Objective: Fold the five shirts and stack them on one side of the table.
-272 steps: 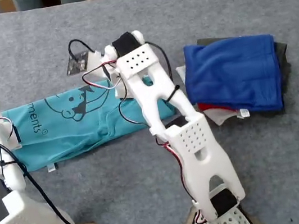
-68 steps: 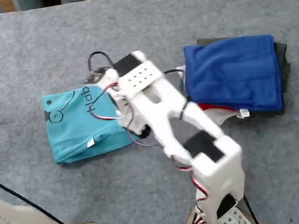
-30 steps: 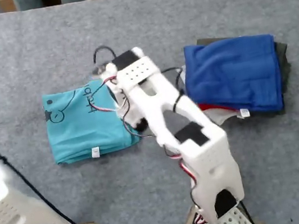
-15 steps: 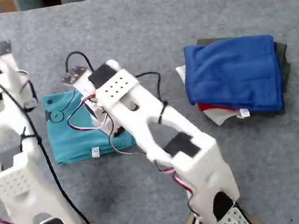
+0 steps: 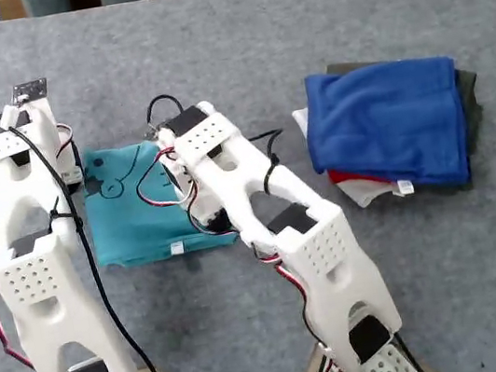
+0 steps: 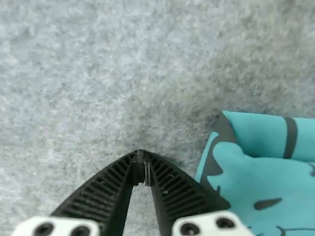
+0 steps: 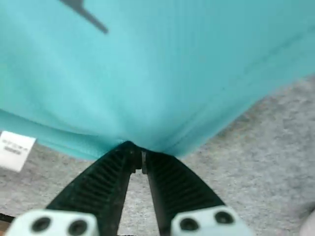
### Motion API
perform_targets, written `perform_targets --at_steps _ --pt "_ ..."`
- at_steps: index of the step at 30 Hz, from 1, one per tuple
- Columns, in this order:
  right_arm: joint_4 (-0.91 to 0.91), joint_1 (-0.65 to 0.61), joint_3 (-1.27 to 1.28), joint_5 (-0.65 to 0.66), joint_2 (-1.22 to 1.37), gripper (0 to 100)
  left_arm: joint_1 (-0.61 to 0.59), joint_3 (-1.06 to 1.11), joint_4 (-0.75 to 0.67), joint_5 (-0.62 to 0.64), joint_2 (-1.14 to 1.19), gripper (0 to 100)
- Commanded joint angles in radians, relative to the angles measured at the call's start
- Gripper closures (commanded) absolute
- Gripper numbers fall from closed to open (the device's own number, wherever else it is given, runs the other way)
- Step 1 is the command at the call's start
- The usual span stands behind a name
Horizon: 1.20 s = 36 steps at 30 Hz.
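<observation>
— Grey felt covers the desk [image 5: 205, 32] from edge to edge. Where is the unstacked item?
— The teal shirt [image 5: 130, 214] lies flat, left of centre, folded to a rough rectangle. Its dark line drawing faces up and a white tag [image 5: 176, 247] sits at its near edge.
— And the stack?
— It is on the right side of the desk, well apart from the teal shirt. The blue shirt [image 5: 387, 121] is on top. A dark shirt [image 5: 470, 99] shows beneath it along the far and right edges. A red shirt [image 5: 352, 177] and a white shirt [image 5: 363, 194] protrude at the near left corner.
— Left arm?
— The left arm [image 5: 39, 266] is extended along the teal shirt's left side. The left jaws are closed, tips together, over bare felt just beside the shirt's far left corner. They hold nothing.
— Right arm?
— The right arm [image 5: 249, 195] is extended over the right part of the teal shirt. The right jaws are closed, with the tips meeting at the shirt's folded near edge, near the tag. Whether any cloth is pinched between them cannot be determined.
</observation>
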Motion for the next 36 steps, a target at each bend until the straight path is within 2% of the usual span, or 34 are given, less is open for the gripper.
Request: perform_targets --at_steps 1,5,9,11,13,15,19,22,25,31,36 --pt "0.08 0.031 -0.081 -0.008 -0.125 98.4 0.001 -0.038 -0.011 0.011 -0.012 97" --pt "0.087 0.089 -0.067 -0.008 -0.265 98.4 -0.05 -0.079 0.058 0.009 -0.055 97" --pt "0.086 0.081 -0.001 -0.018 -0.381 98.3 -0.104 -0.104 0.124 0.008 -0.115 97" --pt "0.063 0.058 0.038 -0.068 -0.397 98.3 -0.136 -0.09 0.141 -0.009 -0.146 97" --pt "0.025 0.048 0.065 -0.18 -0.384 98.1 -0.16 -0.05 0.153 -0.054 -0.164 97" --pt "-0.029 0.038 0.076 -0.295 -0.352 93.8 -0.189 0.021 0.144 -0.095 -0.176 97" --pt "-0.054 0.011 0.067 -0.437 -0.268 74.9 -0.28 0.136 0.13 -0.117 -0.18 97" --pt "-0.052 -0.018 0.039 -0.457 -0.2 62.6 -0.343 0.16 0.153 -0.118 -0.17 97" --pt "-0.052 -0.049 -0.002 -0.46 -0.137 56.3 -0.371 0.208 0.181 -0.12 -0.17 97" --pt "-0.032 -0.068 -0.133 -0.46 -0.058 55.7 -0.366 0.323 0.199 -0.216 -0.18 97" --pt "-0.009 -0.078 -0.163 -0.462 -0.036 55.7 -0.38 0.328 0.204 -0.219 -0.18 97"
